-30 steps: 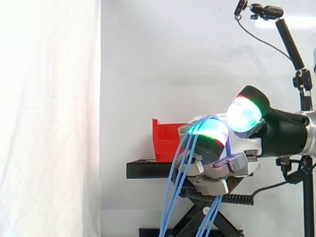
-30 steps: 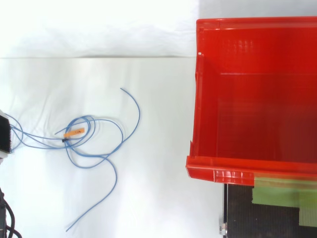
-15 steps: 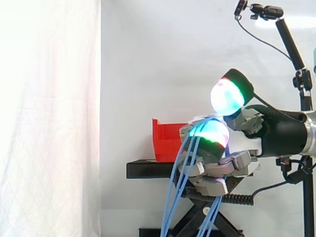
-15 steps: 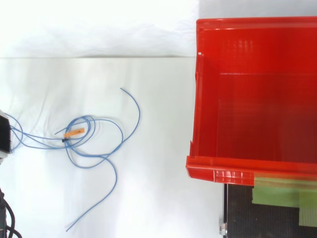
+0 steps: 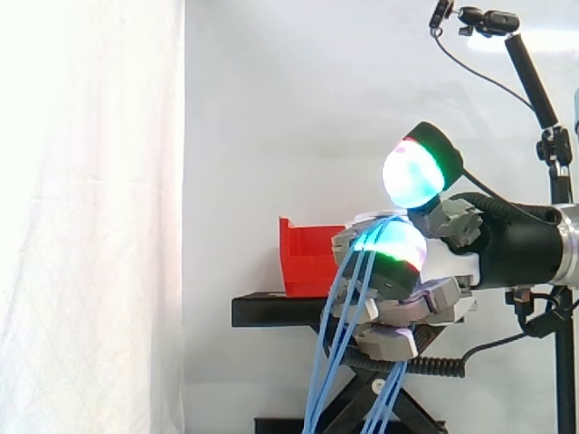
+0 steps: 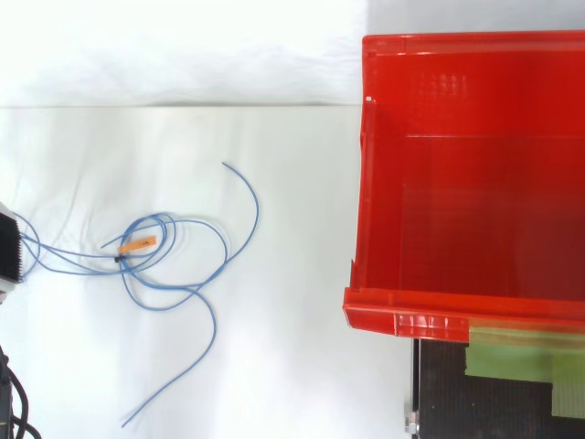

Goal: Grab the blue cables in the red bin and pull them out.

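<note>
Side view: a white curtain (image 5: 90, 226) spans the left. A red bin (image 5: 303, 258) sits on a black stand (image 5: 271, 311), its right part hidden behind the hand (image 5: 452, 269). The blue cables (image 5: 330, 353) are draped over one curled finger across its cyan-glowing pad (image 5: 391, 242) and fall toward 7 o'clock until the lower edge cuts them off. More strands emerge beneath the curled lower fingers (image 5: 389, 342). The fingers are thus hooked round the cables, while the thumb's pad (image 5: 414, 174) stands raised at 1 o'clock of the lower pad, apart from it. Where the strands pass inside the palm cannot be made out. A camera mount (image 5: 488, 20) is at 1 o'clock of the hand. Top view: a dark ribbed object (image 6: 9, 251), cut off by the left edge, cannot be identified, and cable strands run to it. The remaining cable lies in loose loops on the white surface (image 6: 292, 366), with an orange tag (image 6: 137, 243) at the knot. The bin's wall (image 6: 366, 183) lies at 3 o'clock of the loops, well apart. Its interior shows bare red floor, cropped at right. Green tape (image 6: 512, 352) lies at the bin's 5 o'clock corner.
</note>
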